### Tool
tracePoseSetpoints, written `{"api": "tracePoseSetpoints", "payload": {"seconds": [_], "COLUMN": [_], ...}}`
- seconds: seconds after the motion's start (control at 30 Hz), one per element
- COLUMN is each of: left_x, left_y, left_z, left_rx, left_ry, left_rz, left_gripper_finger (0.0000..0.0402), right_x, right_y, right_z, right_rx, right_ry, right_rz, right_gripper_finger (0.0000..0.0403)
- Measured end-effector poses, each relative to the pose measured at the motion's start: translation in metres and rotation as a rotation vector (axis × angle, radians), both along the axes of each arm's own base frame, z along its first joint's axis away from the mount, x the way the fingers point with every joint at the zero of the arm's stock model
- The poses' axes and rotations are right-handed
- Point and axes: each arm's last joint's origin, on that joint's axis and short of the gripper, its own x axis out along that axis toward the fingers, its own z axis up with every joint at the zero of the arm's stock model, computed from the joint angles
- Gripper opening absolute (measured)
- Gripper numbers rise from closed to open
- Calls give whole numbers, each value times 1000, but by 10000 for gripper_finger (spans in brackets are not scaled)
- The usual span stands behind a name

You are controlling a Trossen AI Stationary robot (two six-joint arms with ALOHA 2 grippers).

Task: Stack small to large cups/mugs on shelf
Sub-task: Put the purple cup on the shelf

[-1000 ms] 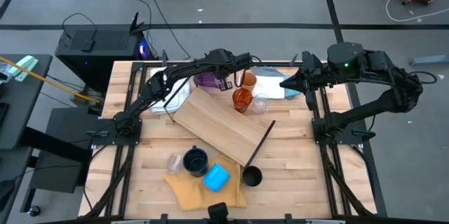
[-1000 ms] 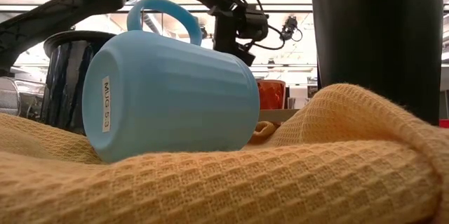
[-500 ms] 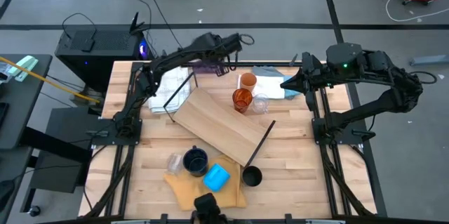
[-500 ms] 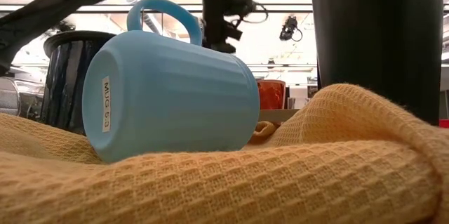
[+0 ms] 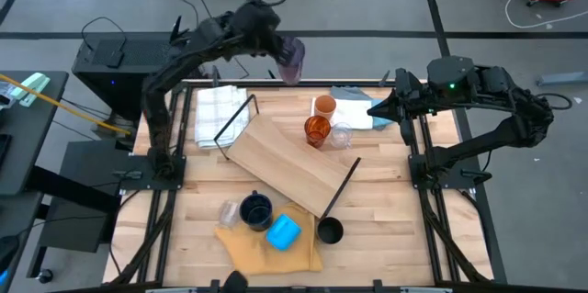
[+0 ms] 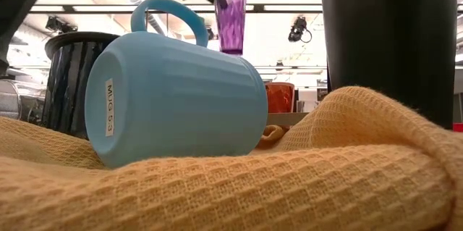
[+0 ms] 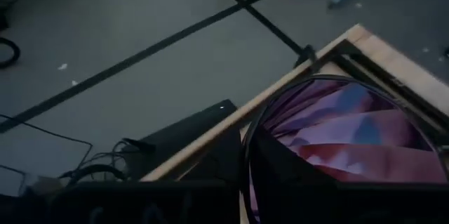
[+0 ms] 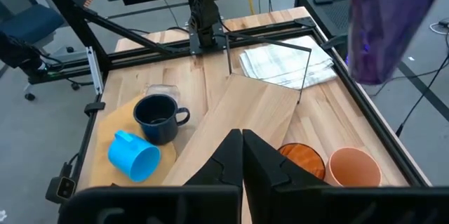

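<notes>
The purple tumbler [image 5: 291,58] hangs high over the far edge of the table, above and beyond the shelf [image 5: 292,159], pinched by its rim in my left gripper [image 5: 278,48], whose jaws are nearly closed on the wall. From here I judge the step as carrying it to the shelf, so I want to bring it down slowly, keep it upright, and pick a bare stretch of board clear of the amber ribbed cup [image 5: 316,129], the light orange cup [image 5: 323,106] and the clear glass [image 5: 341,135] crowding its far corner. The shelf lies flat and askew on the table, which I must allow for.

My right gripper [image 8: 240,155] waits over the back right part of the table, jaws together, holding nothing.

The low view shows the tumbler's height and upright pose, yet the bright blue mug [image 6: 177,101] on the yellow cloth [image 6: 289,180] blocks the shelf. The right wrist view gives the board's free surface and the navy mug [image 8: 160,116].
</notes>
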Motion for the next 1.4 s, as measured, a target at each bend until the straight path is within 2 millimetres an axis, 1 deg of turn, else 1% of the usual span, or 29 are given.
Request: {"api": "tracePoseSetpoints", "payload": {"seconds": [0.07,0.2,0.27,0.3,0.4,0.53,0.6,0.77,0.83,0.9,1.0,1.1,1.17,1.3,1.4], "left_x": [-7,-13,-13,-12,-5,11,23,46,49,50,43,30,25,30,37], "left_y": [-10,-31,-41,-46,-59,-79,-89,-121,-132,-142,-149,-149,-149,-158,-170], "left_z": [2,-7,-10,-9,-7,-4,-7,-22,-27,-27,-27,-28,-29,-27,-22], "left_rx": [-27,-95,-73,-60,-62,-55,-61,-76,-86,-79,-57,-65,-63,-76,-92], "left_ry": [33,180,250,251,197,78,21,-55,-46,-48,-27,27,52,-7,-110], "left_rz": [-11,-9,7,13,20,6,-11,-36,-43,-25,30,107,137,133,108], "left_gripper_finger": [22,22,22,22,22,22,22,22,22,22,22,22,22,22,22], "right_x": [0,-1,-1,-2,-3,-4,-4,-6,-7,-10,-13,-15,-17,-18,-19], "right_y": [0,0,0,0,0,0,0,0,0,0,0,0,0,0,0], "right_z": [0,-1,-2,-3,-5,-6,-7,-6,-6,-6,-7,-8,-8,-7,-7], "right_rx": [0,-4,-7,-9,-20,-31,-39,-50,-51,-51,-58,-59,-59,-60,-60], "right_ry": [1,13,28,36,63,79,81,77,74,80,102,112,109,104,102], "right_rz": [0,2,5,6,14,21,26,32,33,33,20,17,17,17,17], "right_gripper_finger": [10,8,7,7,8,12,12,8,8,10,12,12,10,8,10]}}
